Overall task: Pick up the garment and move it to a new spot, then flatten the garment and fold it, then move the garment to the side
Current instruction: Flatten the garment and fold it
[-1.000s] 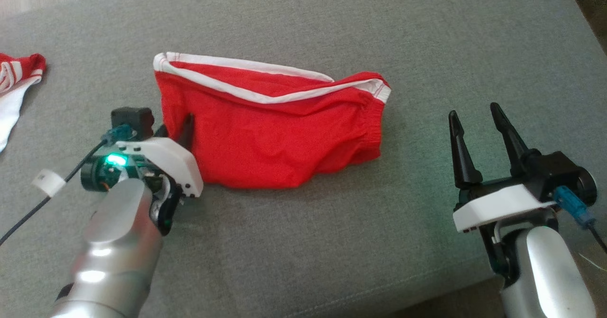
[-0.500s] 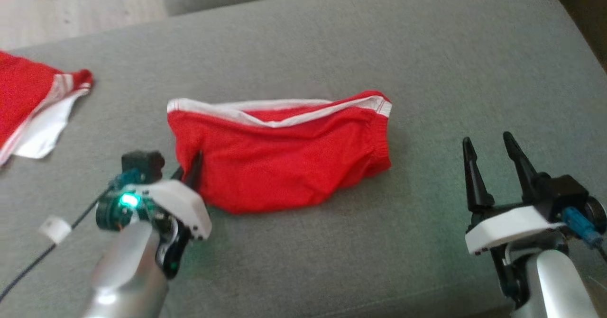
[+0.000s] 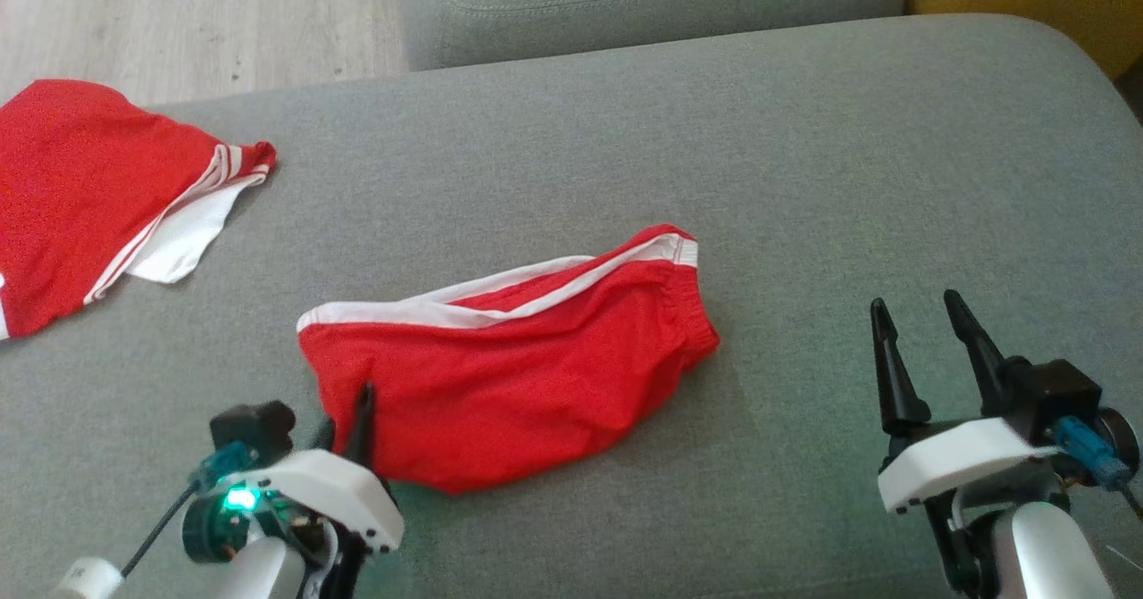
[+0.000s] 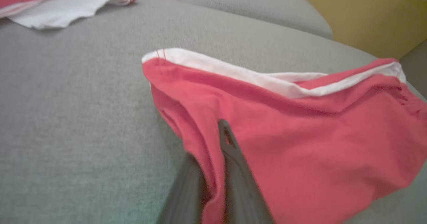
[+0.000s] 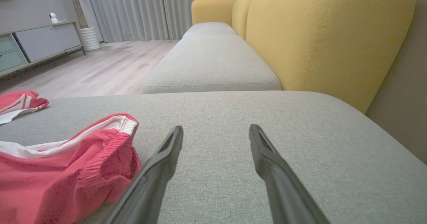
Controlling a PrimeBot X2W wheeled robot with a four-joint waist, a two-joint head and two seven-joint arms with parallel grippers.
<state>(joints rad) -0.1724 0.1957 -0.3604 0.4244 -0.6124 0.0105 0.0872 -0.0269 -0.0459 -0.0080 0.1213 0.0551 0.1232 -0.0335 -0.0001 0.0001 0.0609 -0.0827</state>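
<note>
The shorts (image 3: pixel 518 376) were judged light and limp; the left gripper (image 3: pixel 362 411) was found clamped on their left edge, judged a fair hold; the right gripper (image 3: pixel 915 304) was found apart, empty.

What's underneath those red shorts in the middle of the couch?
The red shorts lie on the grey cushion. At their near left edge, the left gripper is shut on a fold, with one finger on top. Anything else beneath is covered by the cloth.
</note>
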